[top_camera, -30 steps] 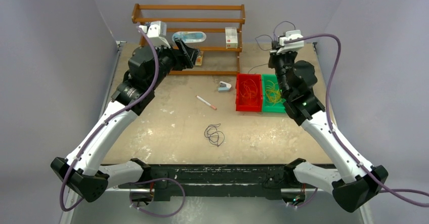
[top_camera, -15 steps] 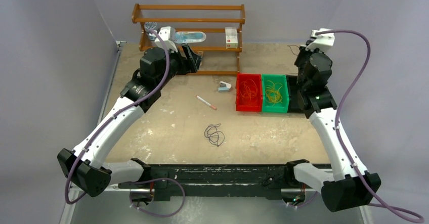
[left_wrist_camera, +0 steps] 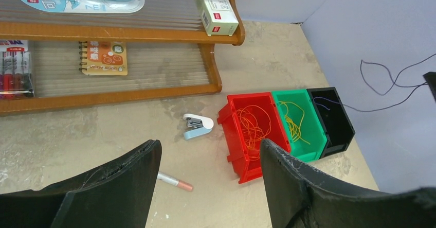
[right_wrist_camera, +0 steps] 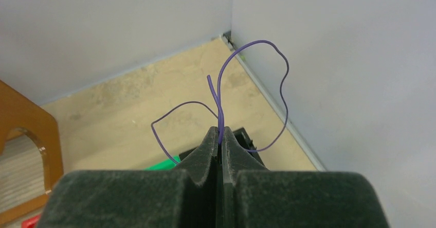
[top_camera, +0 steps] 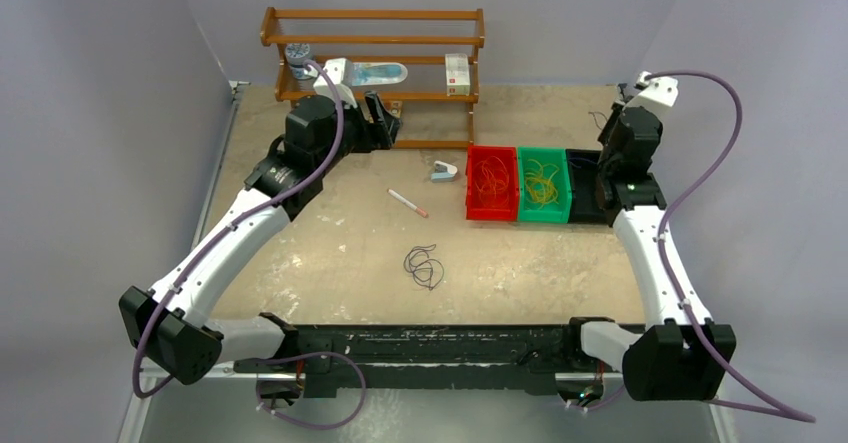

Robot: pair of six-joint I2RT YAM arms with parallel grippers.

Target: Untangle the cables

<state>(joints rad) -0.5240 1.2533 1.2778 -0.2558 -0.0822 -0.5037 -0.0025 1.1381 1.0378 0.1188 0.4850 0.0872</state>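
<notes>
White, black-jointed arms [top_camera: 232, 235] trailing lilac hoses [top_camera: 705, 74].

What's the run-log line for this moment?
right fingers: shut on thin purple wire near black plastic bin | left fingers: open, empty | dark wire tangle: on table

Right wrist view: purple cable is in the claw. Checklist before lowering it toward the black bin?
1. Right claw shut on purple cable: ok.
2. Only purple strands in the grip, no other colour: ok.
3. Claw directly above black bin: cannot tell, since the arm hides it from above.
4. Cable's loose end reaches into the black bin: ok.
5. Left claw open and away from the bins: ok.
6. Table free of unsorted cables: not ok, a dark tangle lies mid-table.
</notes>
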